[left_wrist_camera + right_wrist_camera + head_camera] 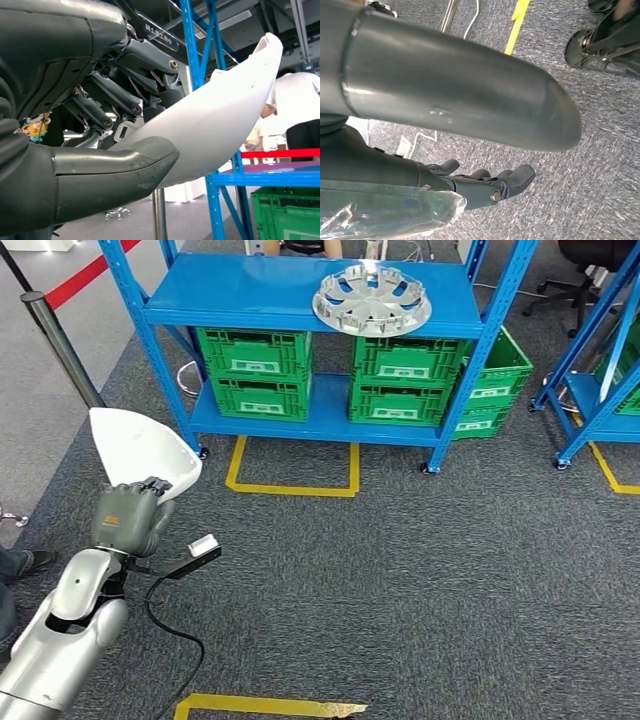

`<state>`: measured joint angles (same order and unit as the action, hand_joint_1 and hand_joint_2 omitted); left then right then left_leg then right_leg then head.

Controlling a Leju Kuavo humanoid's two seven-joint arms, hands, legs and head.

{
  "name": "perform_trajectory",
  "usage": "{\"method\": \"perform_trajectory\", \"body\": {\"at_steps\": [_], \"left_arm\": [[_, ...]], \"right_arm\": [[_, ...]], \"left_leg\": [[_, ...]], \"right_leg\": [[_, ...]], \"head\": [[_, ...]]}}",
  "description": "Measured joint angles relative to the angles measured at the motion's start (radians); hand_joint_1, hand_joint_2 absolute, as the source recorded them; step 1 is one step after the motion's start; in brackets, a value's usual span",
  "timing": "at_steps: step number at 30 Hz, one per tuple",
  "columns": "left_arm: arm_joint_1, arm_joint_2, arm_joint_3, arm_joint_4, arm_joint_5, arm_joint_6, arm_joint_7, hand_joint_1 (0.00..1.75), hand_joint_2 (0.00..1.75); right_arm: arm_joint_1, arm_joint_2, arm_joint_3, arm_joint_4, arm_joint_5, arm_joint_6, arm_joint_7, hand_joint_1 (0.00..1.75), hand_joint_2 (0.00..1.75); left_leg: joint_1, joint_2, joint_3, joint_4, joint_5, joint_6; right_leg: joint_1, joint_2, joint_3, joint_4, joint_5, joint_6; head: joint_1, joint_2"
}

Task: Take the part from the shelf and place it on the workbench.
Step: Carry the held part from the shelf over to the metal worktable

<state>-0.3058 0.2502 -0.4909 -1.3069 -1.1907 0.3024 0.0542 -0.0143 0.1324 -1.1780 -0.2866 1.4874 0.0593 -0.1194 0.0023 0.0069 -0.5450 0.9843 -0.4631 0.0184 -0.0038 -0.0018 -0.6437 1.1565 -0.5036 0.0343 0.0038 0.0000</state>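
The left hand (132, 518), grey with a ribbed cover and dark fingers, grips a white part (143, 448) at the left of the head view, low and beside the blue shelf (249, 290). The part is a smooth, glossy plastic shell, broad and gently curved, tapering to a rounded tip; in the left wrist view its pale underside (215, 130) sweeps up toward the upper right of the frame, with the thick grey thumb (113, 175) pressed under it and the dark fingers (124, 95) over its near edge. The silver arm (68, 630) enters from the lower left corner, a black cable looping off it over the floor.

The shelf is painted metal with angled uprights. On its top deck, upper centre, lies a round silver wheel cover (371, 298) with radiating spokes. Below it sit green plastic crates (256, 370) with lattice walls, stacked in pairs. The floor is coarse dark grey carpet (453, 580) marked with yellow tape (290, 488).

In the right wrist view the right hand (486, 182) hangs over the carpet, its dark fingers nearly straight and holding nothing.
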Motion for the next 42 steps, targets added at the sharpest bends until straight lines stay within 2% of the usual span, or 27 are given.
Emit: {"method": "perform_trajectory", "body": {"at_steps": [2,4,6,11,15,22,30,32,34,35,36,39,40,41,42], "left_arm": [[0.0,-0.001,0.001,-0.001,0.0,0.0,0.0,1.75,1.75],[-0.001,-0.002,0.003,-0.002,0.002,-0.002,0.0,1.75,1.75],[-0.002,-0.003,0.005,-0.004,0.004,-0.005,0.0,1.75,1.75],[-0.001,-0.003,0.007,-0.01,0.005,-0.01,0.0,1.75,1.75],[0.001,-0.002,0.009,-0.012,0.005,-0.013,0.0,1.75,1.75],[0.006,0.0,0.018,-0.014,0.005,-0.016,0.0,1.75,1.75],[0.012,0.005,0.023,-0.018,0.005,-0.018,0.0,1.75,1.75],[0.021,0.01,0.03,-0.023,0.004,-0.019,0.0,1.75,1.75],[0.034,0.018,0.045,-0.033,0.0,-0.019,0.0,1.75,1.75],[0.04,0.021,0.052,-0.039,-0.003,-0.019,0.0,1.75,1.75],[0.044,0.023,0.06,-0.044,-0.008,-0.019,0.001,1.75,1.75],[0.055,0.024,0.074,-0.049,-0.016,-0.023,0.003,1.75,1.75],[0.059,0.024,0.076,-0.049,-0.017,-0.024,0.003,1.75,1.75],[0.062,0.025,0.078,-0.049,-0.017,-0.024,0.003,1.75,1.75],[0.064,0.025,0.079,-0.049,-0.018,-0.024,0.003,1.75,1.75]], "right_arm": [[-0.001,0.0,0.0,-0.001,0.0,0.0,0.0,0.0,0.0],[0.001,0.003,0.001,-0.004,0.0,0.001,0.002,0.0,0.0],[0.003,0.007,0.002,-0.009,0.0,0.004,0.005,0.0,0.0],[0.003,0.008,0.003,-0.015,0.0,0.01,0.006,0.0,0.0],[0.003,0.009,0.003,-0.019,0.0,0.011,0.006,0.0,0.0],[0.003,0.009,0.005,-0.02,0.003,0.011,0.006,0.0,0.0],[0.005,0.014,0.01,-0.028,-0.008,0.001,0.006,0.0,0.0],[0.011,0.026,0.01,-0.054,-0.01,-0.004,0.006,0.0,0.0],[0.026,0.06,0.01,-0.121,-0.015,0.02,0.003,0.0,0.0],[0.036,0.084,0.014,-0.162,-0.024,0.033,0.006,0.0,0.0],[0.046,0.106,0.022,-0.2,-0.039,0.04,0.013,0.0,0.0],[0.076,0.151,0.08,-0.269,-0.109,0.037,0.054,0.0,0.0],[0.086,0.162,0.105,-0.287,-0.131,0.039,0.066,0.0,0.0],[0.096,0.171,0.129,-0.306,-0.148,0.042,0.075,0.0,0.0],[0.103,0.177,0.15,-0.322,-0.16,0.046,0.082,0.0,0.0]], "left_leg": [[-0.001,0.0,-0.002,0.002,0.002,-0.004],[-0.005,0.001,-0.011,0.007,0.009,-0.001],[-0.007,0.001,-0.019,0.007,0.018,0.002],[-0.004,0.001,-0.023,-0.001,0.03,-0.014],[-0.003,0.001,-0.028,-0.002,0.035,-0.021],[-0.003,0.001,-0.037,-0.002,0.04,-0.027],[-0.004,0.001,-0.041,0.0,0.042,-0.027],[-0.006,0.001,-0.042,0.0,0.042,-0.022],[-0.004,0.0,-0.031,-0.022,0.054,-0.008],[-0.001,-0.001,-0.024,-0.039,0.064,-0.001],[0.003,-0.003,-0.018,-0.055,0.074,0.003],[0.01,-0.016,-0.024,-0.064,0.085,0.0],[0.012,-0.023,-0.028,-0.062,0.087,-0.005],[0.016,-0.031,-0.033,-0.06,0.089,-0.012],[0.022,-0.04,-0.038,-0.054,0.089,-0.021]], "right_leg": [[0.0,0.0,0.046,-0.072,0.01,-0.002],[0.001,0.001,0.092,-0.152,0.021,-0.009],[0.004,0.001,0.093,-0.164,0.025,-0.016],[0.008,0.0,0.085,-0.162,0.032,-0.026],[0.009,0.0,0.08,-0.161,0.035,-0.03],[0.009,0.0,0.072,-0.161,0.042,-0.03],[0.008,0.0,0.068,-0.161,0.045,-0.029],[0.004,-0.002,0.07,-0.166,0.049,-0.024],[0.002,-0.003,0.074,-0.176,0.052,-0.014],[0.003,-0.003,0.071,-0.17,0.042,-0.01],[0.003,-0.001,0.06,-0.144,0.02,-0.006],[-0.013,0.002,-0.017,0.039,-0.082,0.013],[-0.02,0.001,-0.032,0.08,-0.095,0.02],[-0.028,0.001,-0.028,0.08,-0.087,0.029],[-0.037,0.003,-0.004,0.043,-0.065,0.038]], "head": [[0.0,0.0],[-0.001,0.0],[-0.002,0.0],[-0.002,0.0],[-0.002,0.0],[-0.002,0.0],[-0.002,0.0],[-0.002,0.0],[-0.003,0.0],[-0.003,0.0],[-0.002,0.0],[-0.001,0.0],[-0.002,0.0],[-0.002,0.0],[-0.002,0.0]]}}
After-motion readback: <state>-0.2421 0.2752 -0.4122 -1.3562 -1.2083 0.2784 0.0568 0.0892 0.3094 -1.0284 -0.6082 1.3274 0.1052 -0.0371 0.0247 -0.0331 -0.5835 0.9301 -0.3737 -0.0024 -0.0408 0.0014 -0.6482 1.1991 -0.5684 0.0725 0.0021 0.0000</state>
